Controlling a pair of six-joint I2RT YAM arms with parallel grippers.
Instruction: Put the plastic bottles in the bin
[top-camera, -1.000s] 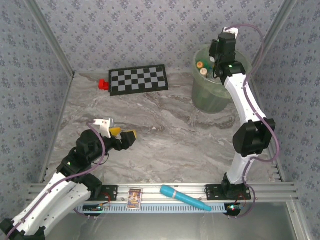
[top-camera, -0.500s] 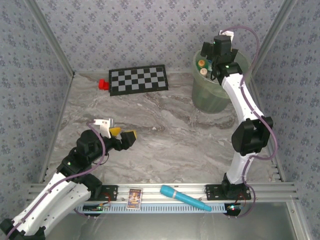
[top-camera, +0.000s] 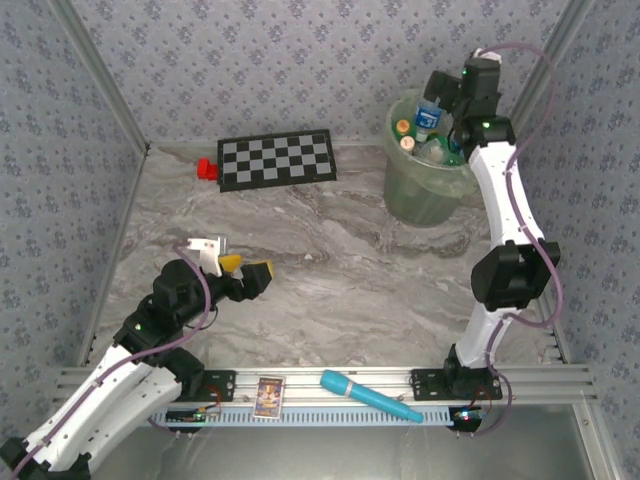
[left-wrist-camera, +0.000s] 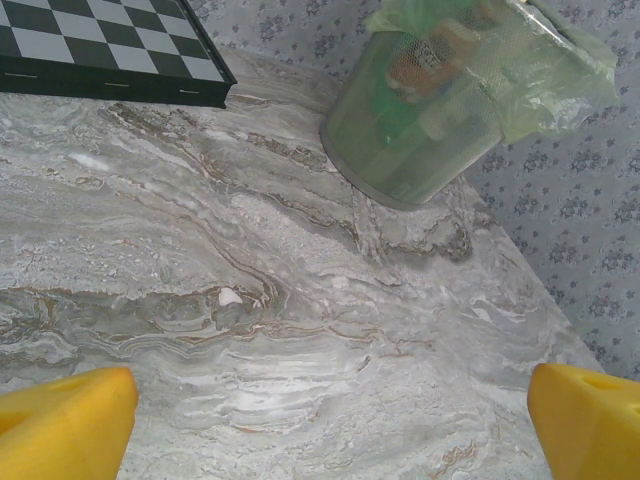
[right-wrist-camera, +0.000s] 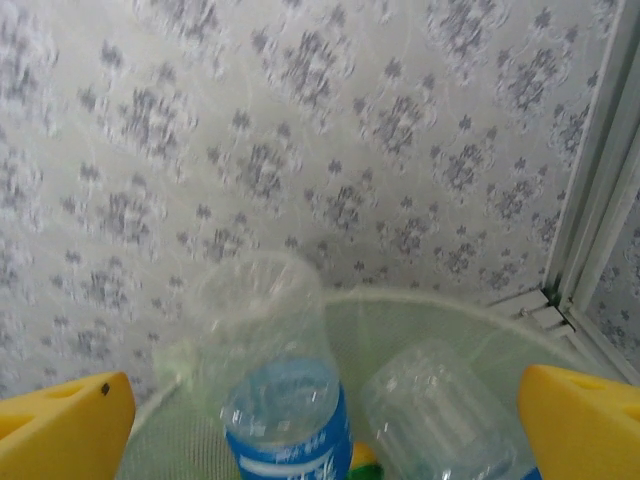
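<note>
Below the right hand (top-camera: 447, 108), plastic bottles (top-camera: 428, 118) lie piled in the bin (top-camera: 410, 195)
Its yellow fingers (right-wrist-camera: 60, 420) stand wide apart, gripping nothing, with a blue-labelled bottle (right-wrist-camera: 288, 405) and a clear bottle (right-wrist-camera: 432, 420) just beneath them inside the bin's rim; the left hand (top-camera: 248, 267) hangs released and empty over the desk (top-camera: 330, 260), the bin well ahead to its right

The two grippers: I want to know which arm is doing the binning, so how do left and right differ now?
The left gripper hangs over bare table near the front left; the right gripper is raised above the bin at the far right. The left faces the bin's side from across the marble; the right looks down on bottles inside it. Both are open and empty.
</note>
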